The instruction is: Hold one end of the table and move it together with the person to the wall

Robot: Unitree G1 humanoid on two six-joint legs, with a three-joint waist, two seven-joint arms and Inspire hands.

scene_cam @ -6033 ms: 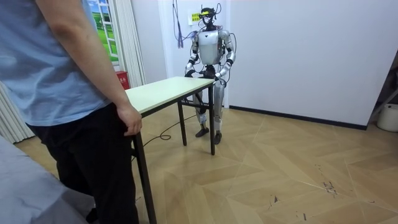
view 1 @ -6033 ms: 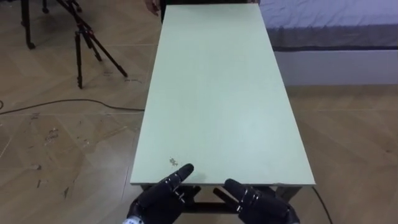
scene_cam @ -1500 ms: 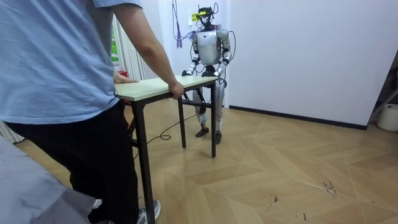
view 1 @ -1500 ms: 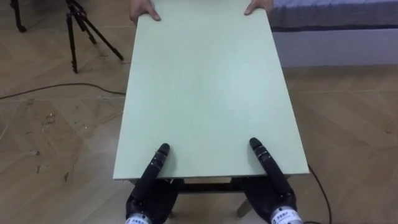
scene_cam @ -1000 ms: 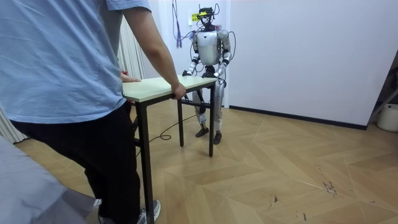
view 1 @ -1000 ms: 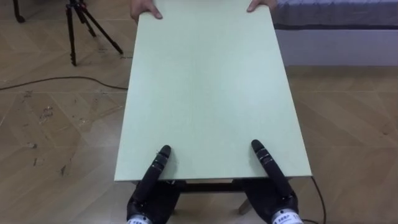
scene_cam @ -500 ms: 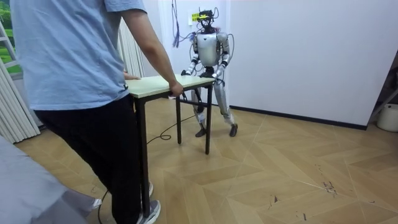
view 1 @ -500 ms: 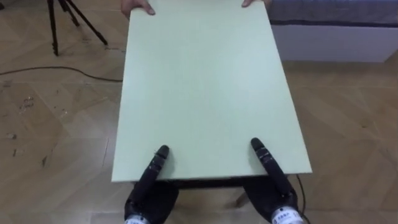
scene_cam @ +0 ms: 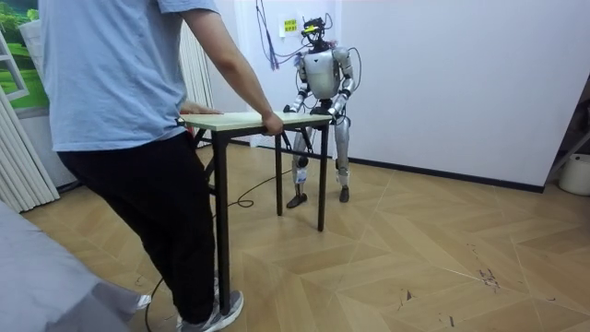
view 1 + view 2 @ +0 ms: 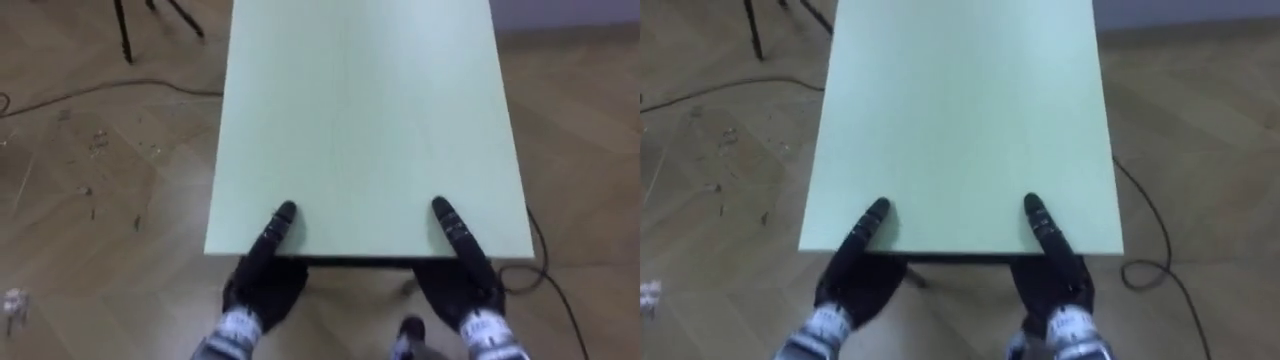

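Observation:
The long pale green table (image 10: 370, 120) stretches away from me, its near edge in front of my body. My left hand (image 10: 262, 280) grips that edge at the left, thumb lying on the top and fingers tucked under. My right hand (image 10: 462, 275) holds the same edge at the right in the same way. In the room view a person (image 9: 129, 92) in a blue shirt stands at the table's (image 9: 249, 118) other end. The person's hand (image 9: 273, 124) clasps the corner there.
A tripod leg (image 10: 125, 30) and a dark cable (image 10: 60, 100) lie on the wooden floor to the table's left. Another cable (image 10: 545, 260) loops on the floor at the right. A white bin (image 9: 576, 173) stands by the wall at the room view's right.
The table has shifted toward the room view's right, and the person and I have stepped along with it. My head view has dipped toward the near edge. Both hands keep their hold.

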